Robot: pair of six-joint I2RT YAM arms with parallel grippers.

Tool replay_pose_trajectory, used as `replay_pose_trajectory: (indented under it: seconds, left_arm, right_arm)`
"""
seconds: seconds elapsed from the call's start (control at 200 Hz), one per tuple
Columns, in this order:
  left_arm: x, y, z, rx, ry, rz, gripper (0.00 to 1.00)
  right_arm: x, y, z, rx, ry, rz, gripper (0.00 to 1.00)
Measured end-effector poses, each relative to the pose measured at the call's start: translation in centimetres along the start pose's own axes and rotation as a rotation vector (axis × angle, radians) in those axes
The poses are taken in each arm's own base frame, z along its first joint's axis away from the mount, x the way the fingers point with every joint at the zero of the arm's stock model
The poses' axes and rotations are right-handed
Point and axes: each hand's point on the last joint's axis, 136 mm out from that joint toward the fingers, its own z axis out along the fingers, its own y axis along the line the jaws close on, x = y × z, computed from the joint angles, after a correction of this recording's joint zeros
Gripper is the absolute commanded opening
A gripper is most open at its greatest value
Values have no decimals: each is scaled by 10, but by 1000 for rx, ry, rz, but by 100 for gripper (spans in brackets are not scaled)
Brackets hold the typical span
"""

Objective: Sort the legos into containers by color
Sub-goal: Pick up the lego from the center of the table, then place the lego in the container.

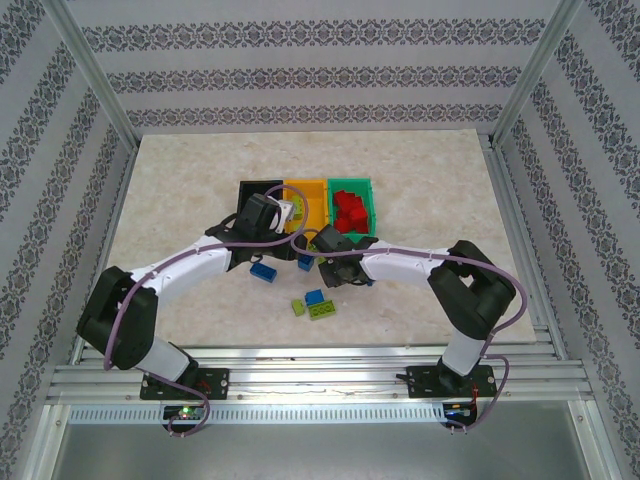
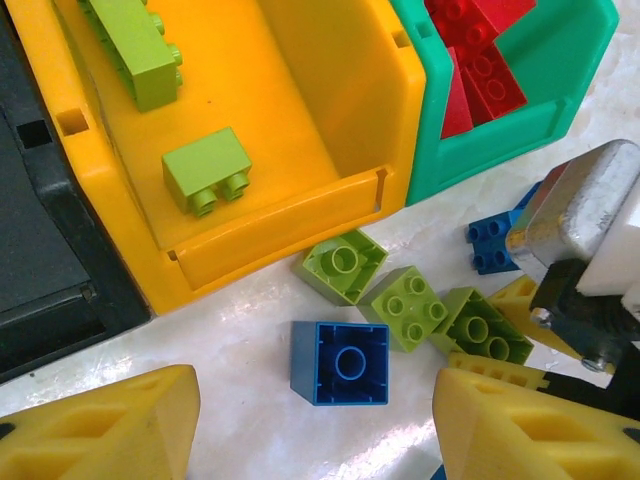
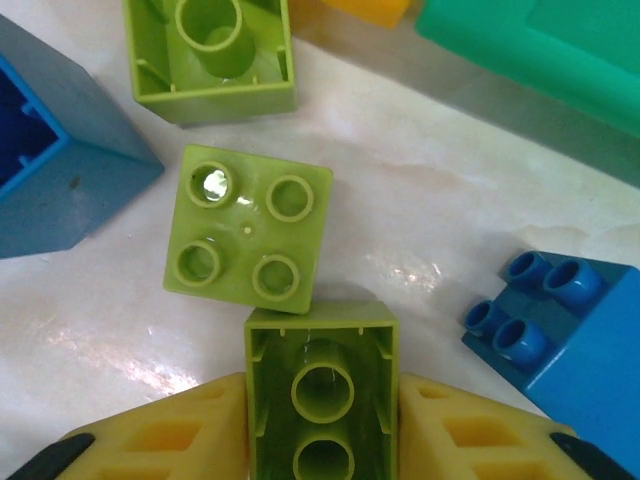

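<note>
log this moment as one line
left gripper: open, near blue brick | right gripper: shut on lime brick | yellow bin: lime bricks | green bin: red bricks

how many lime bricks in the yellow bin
2 visible in the yellow bin: long brick toward the back, short brick near the front wall; more may be out of frame.

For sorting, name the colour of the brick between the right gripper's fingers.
Lime green brick, right wrist view.
</note>
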Motion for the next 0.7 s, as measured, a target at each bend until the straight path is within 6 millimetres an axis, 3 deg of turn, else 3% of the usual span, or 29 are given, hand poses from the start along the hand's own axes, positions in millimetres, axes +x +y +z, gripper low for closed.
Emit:
replay_pose_trajectory:
  seconds: [0.135,0.26,0.37,0.605,0.7]
  left_arm:
    - [3,0,-2,0,0,0,63]
    - [11,3,-4,-3,7,-2,63]
    - [23,9,-6,-14,22,-14,63]
    - [35,22,-8,-32,28,-71,63]
    - [40,25,-9,-32,34,-94,63]
  right_arm:
    - [-6,3,-2,-14,-23,3,38]
    - [-22,8,-17,-53,-88,10,38]
    - [-46,9,-30,-107,-162,47,38]
    - [-107,-13,-43,-201,-289,225,39]
    - [-138,-6,-47,-236,-332,249,40]
